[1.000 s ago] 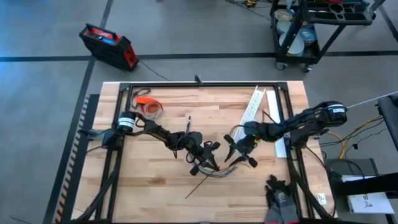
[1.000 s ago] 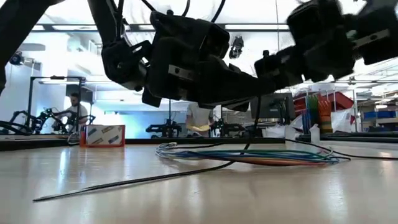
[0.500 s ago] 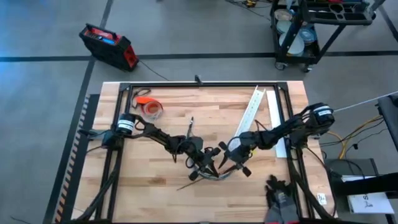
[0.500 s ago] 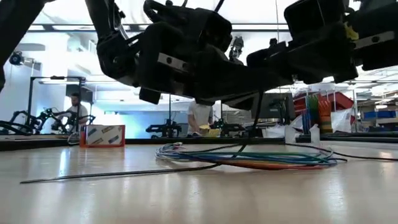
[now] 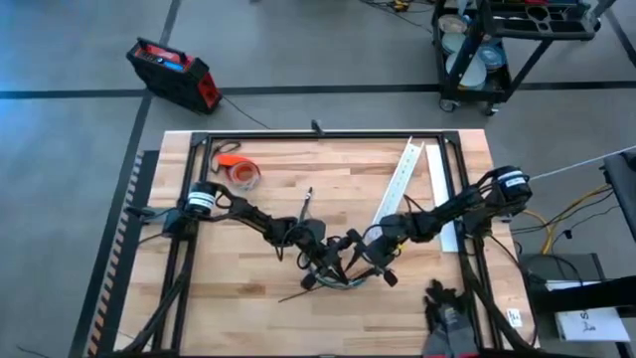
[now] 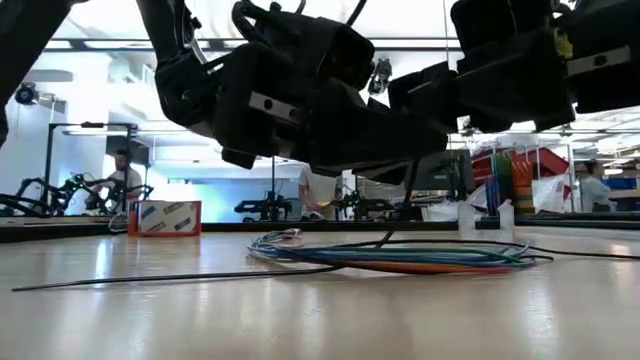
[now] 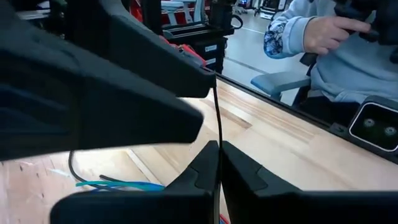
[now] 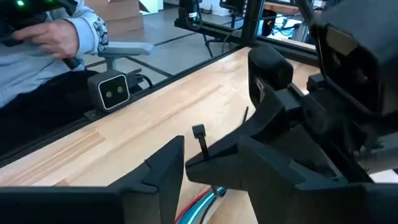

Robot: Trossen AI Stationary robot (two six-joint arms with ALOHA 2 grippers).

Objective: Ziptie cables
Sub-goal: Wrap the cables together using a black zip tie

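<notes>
Left end effector [image 5: 336,261] is pinched nearly closed on the ziptie [image 7: 217,124], which runs up between its fingers; the strip's long tail trails across the surface [image 5: 229,308]. Right end effector [image 5: 370,265] sits just beside it with its fingers apart, the ziptie's head showing between them; I cannot tell if it grips. Both hang over the cables [image 6: 400,255], coiled mid-surface. I judge I'm mid-threading: next I must feed the tail into the head.

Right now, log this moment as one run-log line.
left gripper: shut on ziptie | right gripper: open, close beside left, over cables | cables: coiled on table | ziptie tail on table, not yet looped
</notes>
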